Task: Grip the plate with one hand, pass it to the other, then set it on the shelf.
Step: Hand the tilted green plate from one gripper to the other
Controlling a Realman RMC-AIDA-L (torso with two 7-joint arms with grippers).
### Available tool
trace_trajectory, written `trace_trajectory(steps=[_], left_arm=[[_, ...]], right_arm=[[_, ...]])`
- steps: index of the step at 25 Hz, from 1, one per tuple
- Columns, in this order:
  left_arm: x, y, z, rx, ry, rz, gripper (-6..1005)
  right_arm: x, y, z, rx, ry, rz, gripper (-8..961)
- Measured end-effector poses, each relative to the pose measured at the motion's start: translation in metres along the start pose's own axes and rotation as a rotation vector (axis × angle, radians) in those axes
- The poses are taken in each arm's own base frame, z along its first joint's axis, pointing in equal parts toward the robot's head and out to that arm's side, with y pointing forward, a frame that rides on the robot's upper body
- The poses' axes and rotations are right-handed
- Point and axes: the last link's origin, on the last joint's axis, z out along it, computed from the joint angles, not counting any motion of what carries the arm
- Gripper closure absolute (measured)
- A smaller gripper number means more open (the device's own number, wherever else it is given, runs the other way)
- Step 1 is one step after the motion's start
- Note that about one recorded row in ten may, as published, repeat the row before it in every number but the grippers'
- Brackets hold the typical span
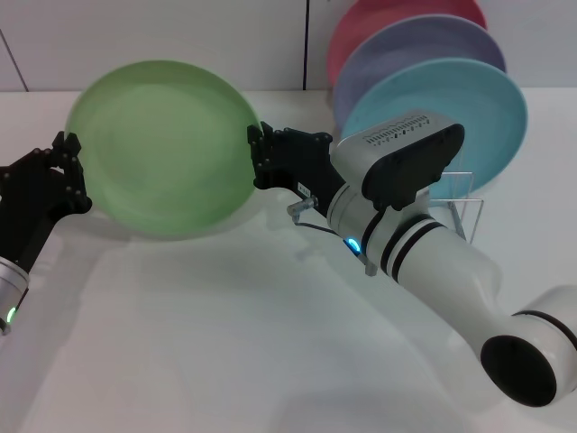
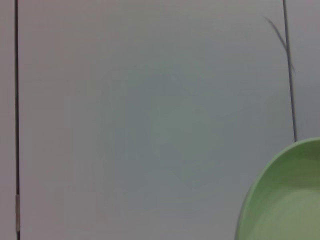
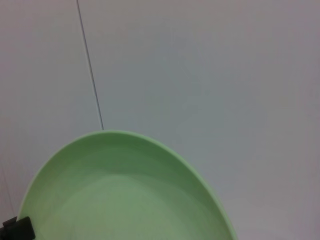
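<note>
The light-green plate (image 1: pixel 162 144) is held tilted up above the white table, between my two grippers. My right gripper (image 1: pixel 259 155) is shut on its right rim; a black fingertip (image 3: pixel 17 229) shows against the plate (image 3: pixel 125 195) in the right wrist view. My left gripper (image 1: pixel 72 171) is shut on the plate's left rim. In the left wrist view only an edge of the plate (image 2: pixel 285 200) shows, off in a corner. The silver wire shelf (image 1: pixel 466 209) stands at the right, behind my right arm.
A turquoise plate (image 1: pixel 469 113), a lavender plate (image 1: pixel 397 54) and a pink plate (image 1: pixel 361 27) stand upright in the shelf at the back right. A white wall is behind the table. My right forearm (image 1: pixel 433 262) lies across the table's right half.
</note>
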Motion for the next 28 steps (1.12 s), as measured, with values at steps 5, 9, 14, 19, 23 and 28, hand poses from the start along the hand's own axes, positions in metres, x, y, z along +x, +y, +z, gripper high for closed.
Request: trace_trajectory(steps=[5,9,14,19,23,28], left_arm=[[-0.0001,0.0,-0.0004,0.0,0.0,0.0,968],[-0.0001,-0.0001,-0.001,0.001,0.002,0.0,969],[-0.0009,0.0001,-0.0025,0.001,-0.001,-0.003,969],[-0.0009,0.0002,-0.0035,0.001,0.001,-0.004,969],[-0.0009,0.0004,-0.0039,0.0,0.002,-0.005,969],[-0.0008,0.0007,-0.0043,0.0,0.004,-0.006,969]], right_arm=[[0.0,0.0001,-0.0002,0.0,-0.001,0.001,889],[-0.0002,0.0003,-0.0001,0.0,-0.002,0.001,888],[0.0003,-0.0002,-0.0005,0.001,-0.001,0.002,895],[0.0004,-0.0012,-0.0007,0.006,-0.002,0.004,902],[0.0008,-0.0018,-0.0013,0.009,-0.002,0.006,908],[0.0009,-0.0019,-0.0015,0.01,-0.003,0.008,918]])
